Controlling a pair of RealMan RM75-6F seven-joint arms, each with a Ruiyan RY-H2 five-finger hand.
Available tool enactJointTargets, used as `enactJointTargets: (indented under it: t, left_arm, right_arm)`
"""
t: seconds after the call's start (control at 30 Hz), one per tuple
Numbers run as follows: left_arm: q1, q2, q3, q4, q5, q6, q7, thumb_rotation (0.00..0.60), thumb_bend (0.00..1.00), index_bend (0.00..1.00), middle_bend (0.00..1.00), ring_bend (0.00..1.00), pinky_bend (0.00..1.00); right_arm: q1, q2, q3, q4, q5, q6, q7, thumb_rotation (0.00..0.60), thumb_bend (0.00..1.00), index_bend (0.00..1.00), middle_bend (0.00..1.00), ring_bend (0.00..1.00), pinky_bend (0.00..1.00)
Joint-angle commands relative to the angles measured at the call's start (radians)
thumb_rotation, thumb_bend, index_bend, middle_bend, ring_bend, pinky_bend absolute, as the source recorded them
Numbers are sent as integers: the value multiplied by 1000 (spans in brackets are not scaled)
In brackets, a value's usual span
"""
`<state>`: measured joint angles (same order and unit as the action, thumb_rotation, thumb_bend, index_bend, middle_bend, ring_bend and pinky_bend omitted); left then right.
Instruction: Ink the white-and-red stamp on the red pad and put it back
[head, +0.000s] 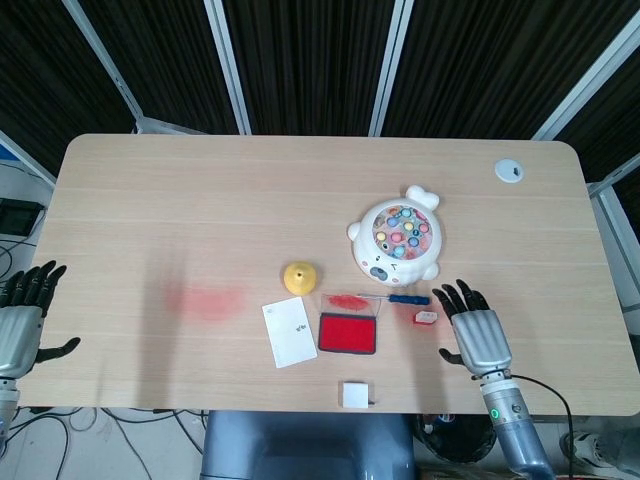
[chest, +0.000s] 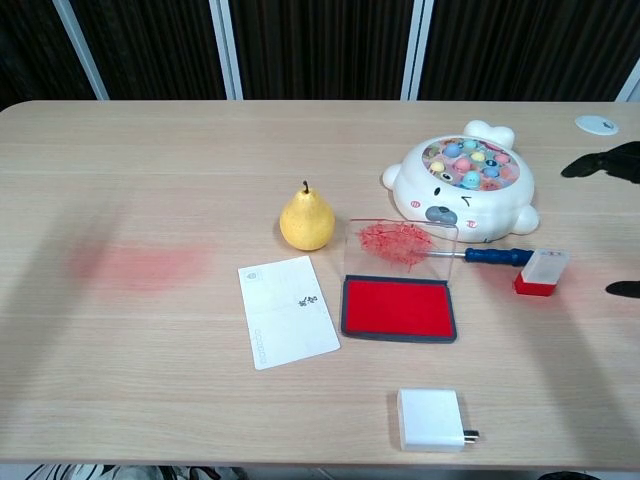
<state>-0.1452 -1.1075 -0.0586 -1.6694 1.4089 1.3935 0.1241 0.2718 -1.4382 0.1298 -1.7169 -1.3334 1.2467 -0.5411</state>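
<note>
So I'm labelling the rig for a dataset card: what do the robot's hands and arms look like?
Both the right hand and the left hand have ribbed silver-grey backs and black fingers. The right wrist is a grey cylinder carrying a small green light, with a black cable trailing off beside it. The chest view catches only dark fingertips of the right hand.
</note>
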Motion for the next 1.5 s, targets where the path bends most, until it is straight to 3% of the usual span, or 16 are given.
enactJointTargets:
  t: [0.03,0.67,1.5]
  left_arm:
    - [-1,4,0,-3,-2,-5,-6,600,0,0,0,0,0]
    - [-10,18,0,-17,-27,-35,-20,600,0,0,0,0,0]
    - [-16,22,-3,-21,-46,-49,-24,600,0,0,0,0,0]
  right_arm:
    - [22,-38,13,30,38,-20,-30,600,179,217,199,81,183]
    - [94,-155,44,177,183,-89,-56,600,359,387,332,125,183]
    - [136,-202,40,237,237,-100,-52,600,408,464,376,130,183]
